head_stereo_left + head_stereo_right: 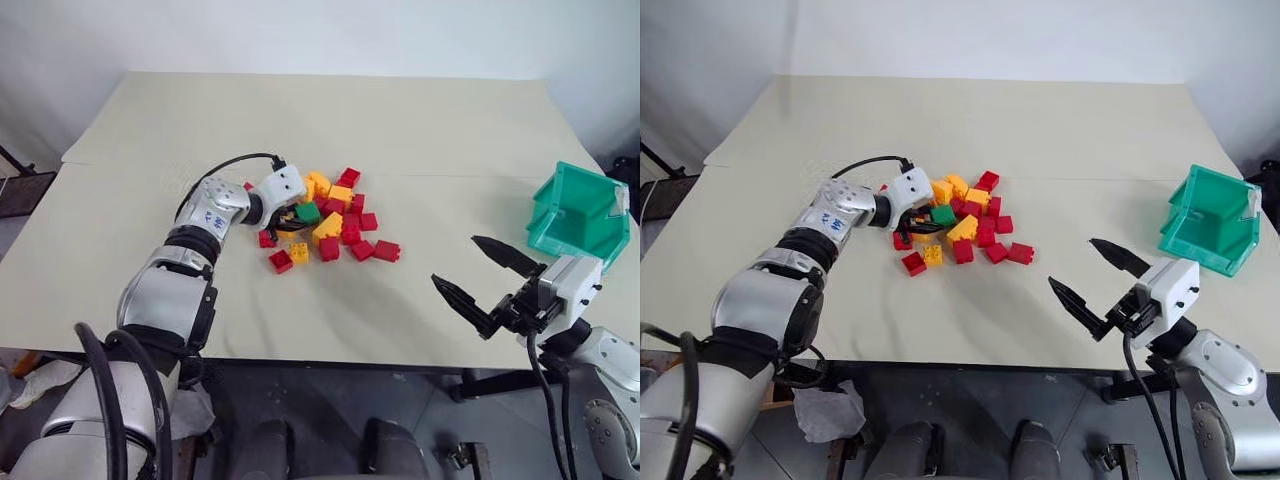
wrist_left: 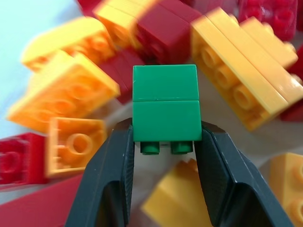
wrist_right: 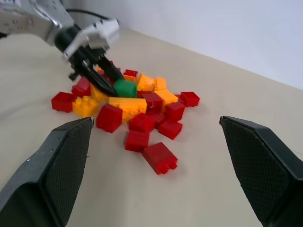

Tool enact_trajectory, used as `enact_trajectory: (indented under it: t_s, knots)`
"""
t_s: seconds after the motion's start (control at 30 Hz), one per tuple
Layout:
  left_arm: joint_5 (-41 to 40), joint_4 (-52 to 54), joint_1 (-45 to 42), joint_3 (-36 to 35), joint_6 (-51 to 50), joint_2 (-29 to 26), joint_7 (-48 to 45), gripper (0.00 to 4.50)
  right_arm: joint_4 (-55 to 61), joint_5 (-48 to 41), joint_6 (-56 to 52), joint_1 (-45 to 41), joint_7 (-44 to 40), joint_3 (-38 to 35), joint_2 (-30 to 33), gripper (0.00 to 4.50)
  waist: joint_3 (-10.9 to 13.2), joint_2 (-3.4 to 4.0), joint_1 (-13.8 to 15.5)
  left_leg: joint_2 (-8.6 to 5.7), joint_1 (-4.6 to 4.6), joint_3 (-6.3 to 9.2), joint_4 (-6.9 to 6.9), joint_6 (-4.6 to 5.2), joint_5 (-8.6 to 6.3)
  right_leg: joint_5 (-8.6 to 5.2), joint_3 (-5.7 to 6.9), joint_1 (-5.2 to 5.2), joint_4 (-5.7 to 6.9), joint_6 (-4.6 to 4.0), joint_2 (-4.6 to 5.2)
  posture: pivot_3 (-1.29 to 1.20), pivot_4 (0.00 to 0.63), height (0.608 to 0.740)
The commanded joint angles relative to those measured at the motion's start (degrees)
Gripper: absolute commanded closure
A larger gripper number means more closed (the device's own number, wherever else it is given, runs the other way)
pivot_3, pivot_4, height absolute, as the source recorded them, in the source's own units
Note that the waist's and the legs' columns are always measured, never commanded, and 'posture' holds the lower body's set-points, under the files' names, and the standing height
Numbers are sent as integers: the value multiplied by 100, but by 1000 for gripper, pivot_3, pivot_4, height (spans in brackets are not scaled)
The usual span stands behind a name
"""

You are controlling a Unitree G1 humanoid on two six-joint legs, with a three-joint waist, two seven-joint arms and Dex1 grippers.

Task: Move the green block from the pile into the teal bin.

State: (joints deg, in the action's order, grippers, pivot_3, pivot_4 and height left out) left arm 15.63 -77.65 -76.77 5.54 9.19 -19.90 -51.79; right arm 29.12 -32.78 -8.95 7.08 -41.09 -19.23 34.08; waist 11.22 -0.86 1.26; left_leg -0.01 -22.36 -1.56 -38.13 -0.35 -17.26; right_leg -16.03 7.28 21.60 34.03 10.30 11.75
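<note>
The green block (image 2: pixel 164 111) sits on the left side of the pile (image 1: pixel 340 225) of red and yellow bricks in the middle of the table. My left gripper (image 1: pixel 298 213) reaches into the pile from the left. Its two black fingers (image 2: pixel 118 156) press against both sides of the green block, shut on it. The block still lies among the other bricks. The teal bin (image 1: pixel 578 215) stands at the table's right edge, its open front facing the pile. My right gripper (image 1: pixel 455 260) hovers wide open near the front right edge, below the bin, holding nothing.
The beige table (image 1: pixel 300 110) stretches bare behind and left of the pile. A few red bricks (image 3: pixel 160 157) lie loose at the pile's near side. The table's front edge runs just under my right gripper.
</note>
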Motion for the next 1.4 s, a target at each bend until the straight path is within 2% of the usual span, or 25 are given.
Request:
enact_trajectory:
  t_s: [0.03,0.13,0.27,0.4,0.5,0.6,0.7,0.83,1.0,1.27,1.4]
  knots:
    - [-247,183,-481,-127,320,-72,-797,2930,206,-129,2,105,-41,-326,120,0,1,-1,9,0,-1,0,0,0,0,0,1,0,-3,0,0,0,150,740]
    - [-337,264,-677,-125,396,157,-1263,2930,250,-150,0,282,-24,-555,153,0,1,-1,41,-2,-2,-1,2,5,-4,2,1,-2,-7,4,2,0,150,740]
    - [-461,397,-736,-51,415,863,-1754,2930,312,-196,11,618,-2,-1006,191,0,1,-3,88,-5,-6,-1,1,10,-6,4,1,-5,-16,8,3,0,150,740]
    - [-352,467,-616,185,460,1941,-1531,2930,456,-279,-34,1052,3,-1472,161,0,2,-4,114,-6,-14,-1,-1,13,-8,5,3,-4,-26,9,2,0,150,740]
    - [-137,409,-448,452,500,2513,-1104,2930,726,-323,-89,1364,93,-1617,75,0,2,-3,100,-5,-12,-5,2,16,-10,4,3,-4,-31,9,2,0,150,740]
    - [128,311,-311,742,547,2859,-510,2930,1084,-357,-142,1698,292,-1689,-107,0,1,0,16,-1,-5,-12,6,16,-10,4,-1,-3,-30,8,2,0,150,740]
    - [233,257,-251,876,566,2963,-191,2930,1282,-337,-160,1915,424,-1691,-244,0,0,1,8,3,0,-21,6,16,-10,4,-6,-1,-28,8,2,0,150,740]
    - [-4,181,-173,656,339,3199,-1,1690,1688,-183,-113,2291,686,-1524,-605,0,0,1,45,1,-2,-24,-2,21,-14,4,-14,-1,-30,8,4,0,150,740]
    - [-282,199,-269,379,308,3161,-303,72,1980,-83,-66,2506,954,-1552,-928,0,0,1,65,-1,-7,-26,-4,28,-21,4,-13,1,-35,8,5,0,150,740]
    - [-1055,288,-305,-440,490,2623,-838,29,1930,-145,-45,2355,920,-1570,-833,0,0,1,25,1,-3,-27,-3,28,-22,4,-13,1,-34,8,5,0,150,740]
    - [-1458,445,-69,-787,882,2156,-1616,29,1779,-196,-115,2068,917,-1556,-751,0,-3,5,1,2,5,-34,-2,28,-22,4,-20,1,-27,8,4,0,150,740]
